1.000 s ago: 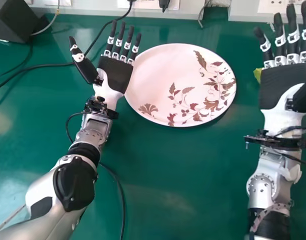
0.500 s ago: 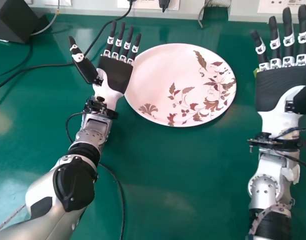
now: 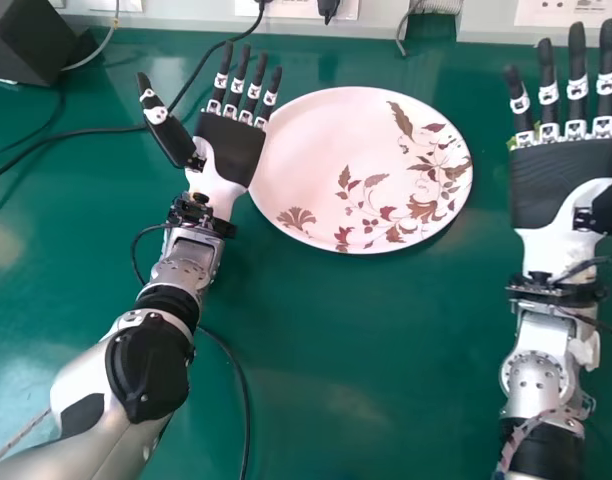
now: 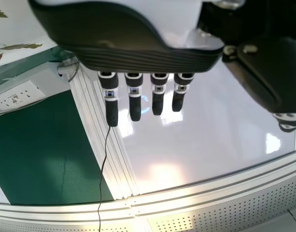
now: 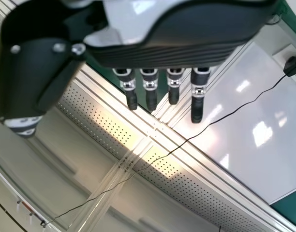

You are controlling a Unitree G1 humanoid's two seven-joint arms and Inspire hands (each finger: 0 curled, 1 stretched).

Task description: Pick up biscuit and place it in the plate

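Observation:
A round pale pink plate [image 3: 316, 150] with brown leaf patterns lies on the green table. My left hand [image 3: 230, 148] is palm up beside the plate's left edge, fingers straight; the left wrist view has this hand [image 4: 133, 53] with its fingers extended. On the right side of the table my right hand [image 3: 564, 185] is palm up too, fingers straight, apart from the plate. In the right wrist view the right hand [image 5: 172, 53] holds nothing. A tiny bit of something green peeks out by its little finger, mostly hidden behind the hand; I cannot tell whether it is the biscuit.
A dark box [image 3: 28, 38] stands at the back left, with black cables [image 3: 81, 133] running over the table past my left hand. Another cable lies beside the left forearm. White wall trunking with sockets [image 3: 571, 12] borders the table's back edge.
My right hand has shifted slightly left and toward the robot, and now covers more of the green thing behind it. The left hand and the plate have not moved.

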